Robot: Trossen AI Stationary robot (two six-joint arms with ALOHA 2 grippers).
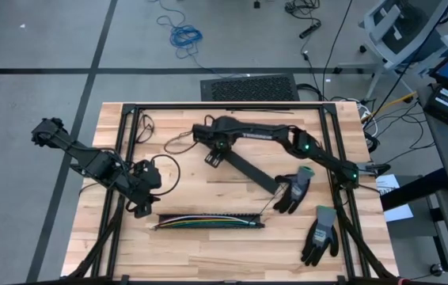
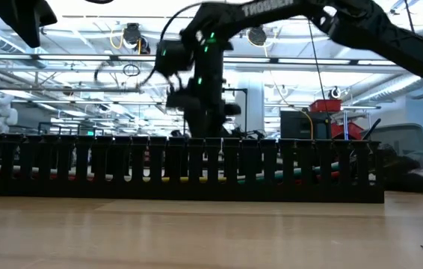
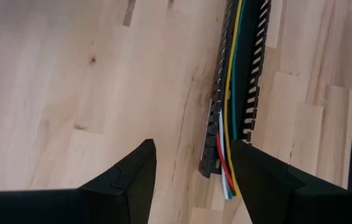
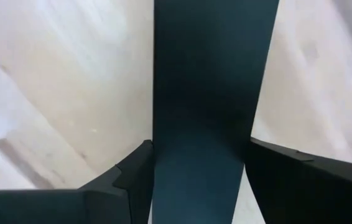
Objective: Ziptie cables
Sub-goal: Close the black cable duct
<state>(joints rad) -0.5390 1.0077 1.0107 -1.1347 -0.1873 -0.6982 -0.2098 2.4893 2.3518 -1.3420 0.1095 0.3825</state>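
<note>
The cables (image 3: 230,93), a bundle of yellow, green, red and white wires, lie inside a black slotted strip (image 1: 208,222) near the table's front; their ends (image 3: 227,183) stick out of its left end. My left gripper (image 1: 141,207) (image 3: 191,149) hovers open just left of that end, with nothing between its fingers. My right gripper (image 1: 213,155) (image 4: 198,180) is at the table's middle, pointing down and shut on a long flat dark strip (image 1: 248,170). In the low view the slotted strip (image 2: 181,168) spans the front, and the right arm (image 2: 196,90) stands behind it. My right gripper pinches the flat dark strip (image 4: 201,143) across its width, one finger (image 4: 132,180) on each long edge. In the high view the hold is near the strip's far-left end. The fingers come from above, pointing down. The strip runs toward the near right, its other end (image 1: 274,184) beside a glove.
Two grey-and-black work gloves (image 1: 291,190) (image 1: 320,234) lie right of the slotted strip. A black metal frame (image 1: 224,105) borders the wooden table. Thin dark strands (image 1: 178,142) lie at the far middle. Bare wood shows in the middle and along the near edge.
</note>
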